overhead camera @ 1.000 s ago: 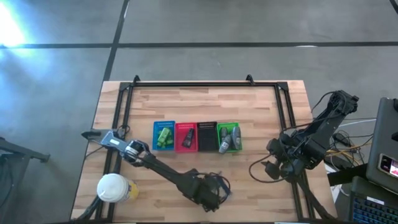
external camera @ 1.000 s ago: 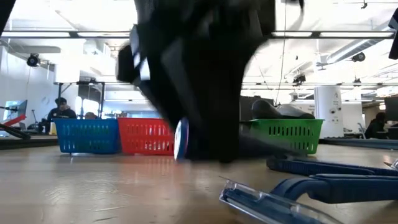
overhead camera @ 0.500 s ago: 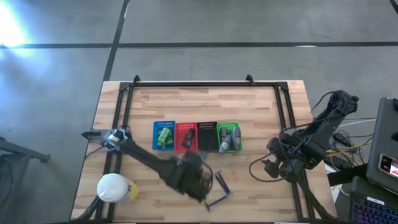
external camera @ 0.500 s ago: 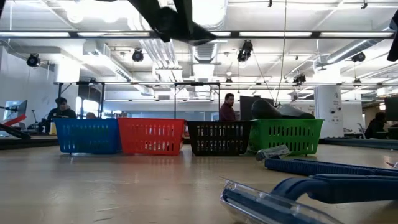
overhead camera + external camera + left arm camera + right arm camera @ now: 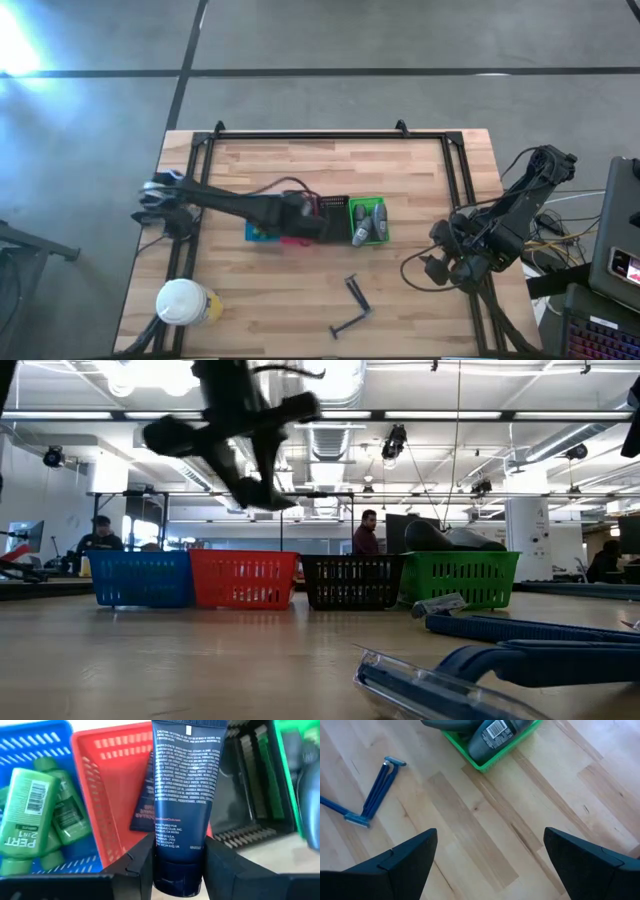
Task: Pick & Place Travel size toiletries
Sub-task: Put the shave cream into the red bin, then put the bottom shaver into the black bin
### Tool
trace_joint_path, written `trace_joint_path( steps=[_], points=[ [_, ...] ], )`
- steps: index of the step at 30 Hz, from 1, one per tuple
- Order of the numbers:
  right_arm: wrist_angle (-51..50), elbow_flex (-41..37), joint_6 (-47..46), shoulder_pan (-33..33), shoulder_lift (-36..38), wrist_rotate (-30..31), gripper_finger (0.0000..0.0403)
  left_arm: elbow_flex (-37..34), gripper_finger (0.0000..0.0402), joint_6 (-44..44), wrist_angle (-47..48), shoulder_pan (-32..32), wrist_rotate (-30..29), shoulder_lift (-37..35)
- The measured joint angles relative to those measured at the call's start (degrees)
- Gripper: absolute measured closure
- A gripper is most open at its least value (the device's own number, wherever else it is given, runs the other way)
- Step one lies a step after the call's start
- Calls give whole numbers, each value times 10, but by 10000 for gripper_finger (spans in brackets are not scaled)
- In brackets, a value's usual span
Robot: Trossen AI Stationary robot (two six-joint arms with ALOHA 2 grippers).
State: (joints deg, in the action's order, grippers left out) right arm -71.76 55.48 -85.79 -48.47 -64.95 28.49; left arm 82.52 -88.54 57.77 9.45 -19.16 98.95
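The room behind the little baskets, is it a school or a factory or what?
Probably a big lab or workshop. Behind the baskets there are long ceiling lights, hanging cables and people at desks with screens.

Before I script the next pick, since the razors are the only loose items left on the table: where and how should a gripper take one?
Grip a blue razor across the middle of its thin handle, coming straight down from above. It lies flat on the bare table, the handle long and narrow, the wider head at one end. Another razor lies close by, so the fingers probably need care.
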Motion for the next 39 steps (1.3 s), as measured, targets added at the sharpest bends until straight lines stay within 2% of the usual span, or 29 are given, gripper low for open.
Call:
trace_joint_path(
  steps=[6,13,17,21,30,33,39],
  points=[
    [-1,0,-4,0,0,0,39,-154,271,-60,-143,-13,19,-91],
    [-1,-1,0,0,0,0,39,-209,271,-79,-164,-13,36,-95],
    [-1,-1,-2,0,0,0,39,-210,265,-62,-175,-26,9,-84],
    [-1,-1,-11,0,0,0,39,-211,240,-52,-174,-41,7,-76],
    [-3,-1,-28,0,0,-1,39,-197,187,-30,-177,-47,43,-73],
    [-2,-2,-24,0,0,-4,39,-165,183,32,-195,-28,41,-73],
    [32,-2,16,0,0,-30,39,-96,184,202,-301,44,48,-70]
  ],
)
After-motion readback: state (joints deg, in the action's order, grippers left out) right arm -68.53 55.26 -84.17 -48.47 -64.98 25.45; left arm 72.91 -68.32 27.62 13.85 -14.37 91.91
